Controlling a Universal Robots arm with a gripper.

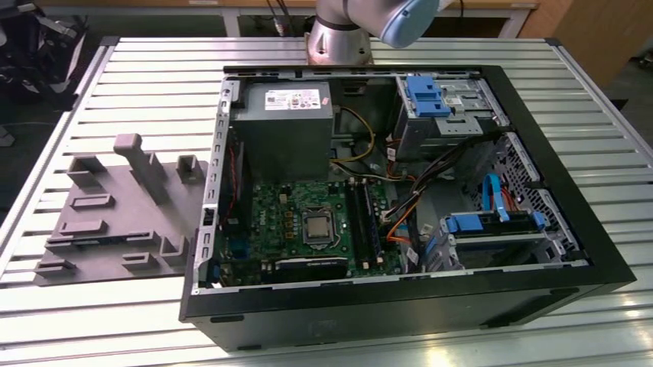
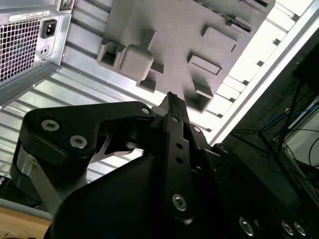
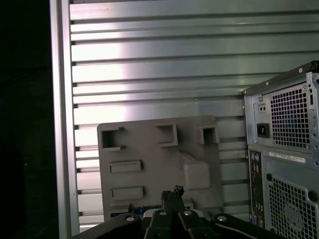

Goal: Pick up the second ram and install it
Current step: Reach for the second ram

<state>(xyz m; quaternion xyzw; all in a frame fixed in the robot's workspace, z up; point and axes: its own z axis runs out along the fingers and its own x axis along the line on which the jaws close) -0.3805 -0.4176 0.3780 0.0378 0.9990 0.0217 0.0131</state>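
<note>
My gripper (image 2: pixel 172 99) hangs well above the slatted table, and its black fingers meet at the tips with nothing visible between them. The first wrist view shows the same fingertips (image 3: pixel 172 191) over one end of the grey fixture block (image 3: pixel 159 159). That block (image 1: pixel 118 214) lies at the exterior view's left, beside the open computer case (image 1: pixel 408 306). Inside the case are the green motherboard (image 1: pixel 296 222) and its long black slots (image 1: pixel 362 218). The second ram is hidden or out of view. A thin bluish strip (image 3: pixel 132 213) at the fixture's edge is mostly covered by the gripper, and I cannot tell what it is.
The arm's base (image 1: pixel 337 38) stands behind the case. The case's rear panel with vents and a power socket (image 3: pixel 279 149) is close beside the fixture. The case holds a grey power supply (image 1: pixel 281 122), blue drive cages (image 1: pixel 429 95) and loose cables. A table rail (image 3: pixel 62 124) borders a dark drop.
</note>
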